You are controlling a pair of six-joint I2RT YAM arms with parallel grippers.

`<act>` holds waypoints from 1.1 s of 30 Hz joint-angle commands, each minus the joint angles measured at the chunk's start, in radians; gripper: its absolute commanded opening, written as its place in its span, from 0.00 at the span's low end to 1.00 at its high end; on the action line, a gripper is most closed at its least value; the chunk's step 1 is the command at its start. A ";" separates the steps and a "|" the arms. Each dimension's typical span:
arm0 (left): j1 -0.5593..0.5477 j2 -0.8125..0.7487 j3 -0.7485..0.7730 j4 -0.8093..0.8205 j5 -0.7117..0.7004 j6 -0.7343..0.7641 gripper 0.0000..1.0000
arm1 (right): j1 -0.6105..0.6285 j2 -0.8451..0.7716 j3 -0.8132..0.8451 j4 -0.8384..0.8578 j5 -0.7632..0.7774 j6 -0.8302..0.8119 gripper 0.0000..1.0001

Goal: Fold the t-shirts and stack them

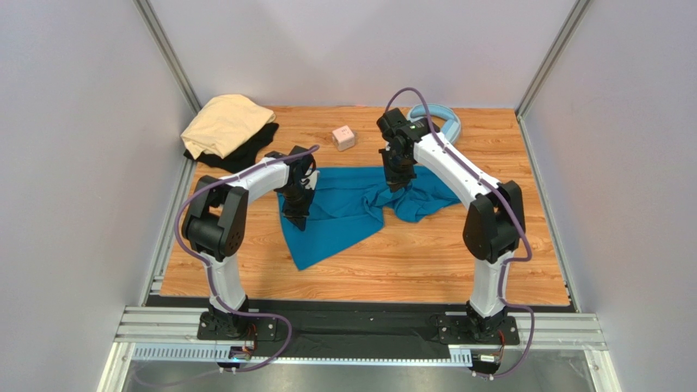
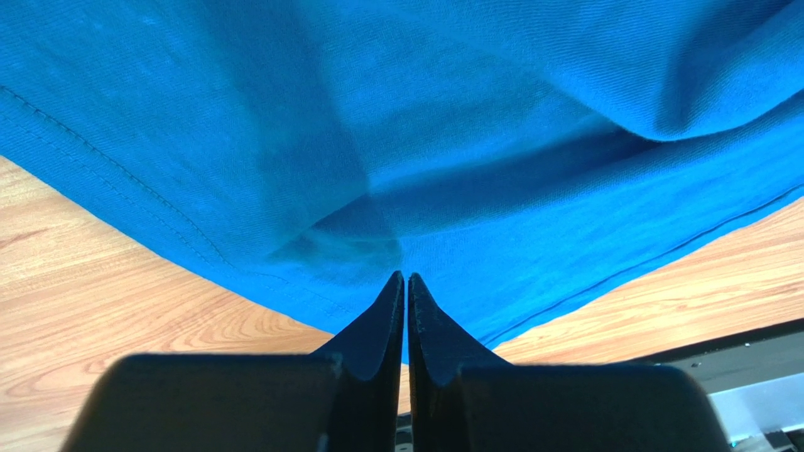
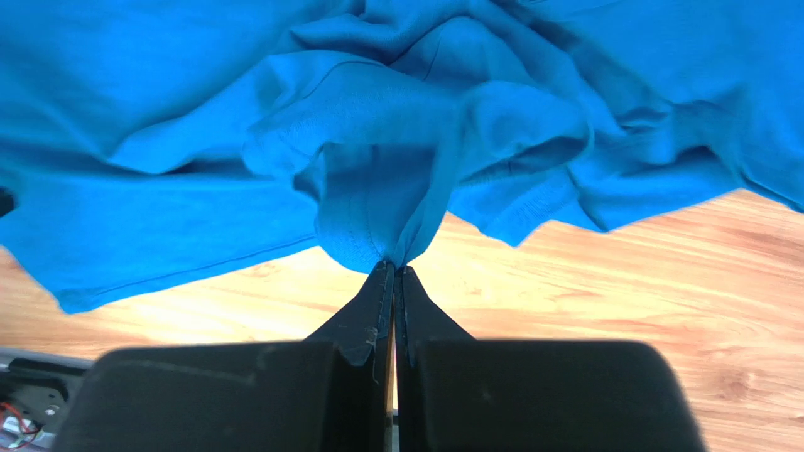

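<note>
Teal-blue t-shirt (image 1: 344,220), crumpled, creased, unfolded on wooden table (image 1: 425,261)

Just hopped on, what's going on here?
Both arms are working the teal-blue t-shirt, which lies rumpled on the table. The left claw is shut on cloth near its left side. The right claw is shut on a bunched fold. The tan t-shirt lies on the black t-shirt in the far left corner.

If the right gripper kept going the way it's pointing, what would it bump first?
The blue shirt. The right gripper is shut on a fold of it, with more bunched cloth straight ahead. The table probably lies behind that, though depth is hard to judge.
</note>
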 commanded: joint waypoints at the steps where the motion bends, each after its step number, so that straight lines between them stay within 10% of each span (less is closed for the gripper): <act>1: -0.003 -0.063 0.019 -0.004 -0.003 -0.008 0.09 | 0.001 -0.140 -0.020 0.003 0.039 -0.002 0.00; 16: -0.003 -0.133 0.002 -0.018 -0.018 -0.018 0.10 | 0.001 -0.386 -0.222 0.107 0.000 -0.004 0.00; 33: -0.003 -0.083 0.019 -0.044 -0.052 -0.006 0.10 | -0.006 0.097 0.437 0.169 -0.302 -0.094 0.00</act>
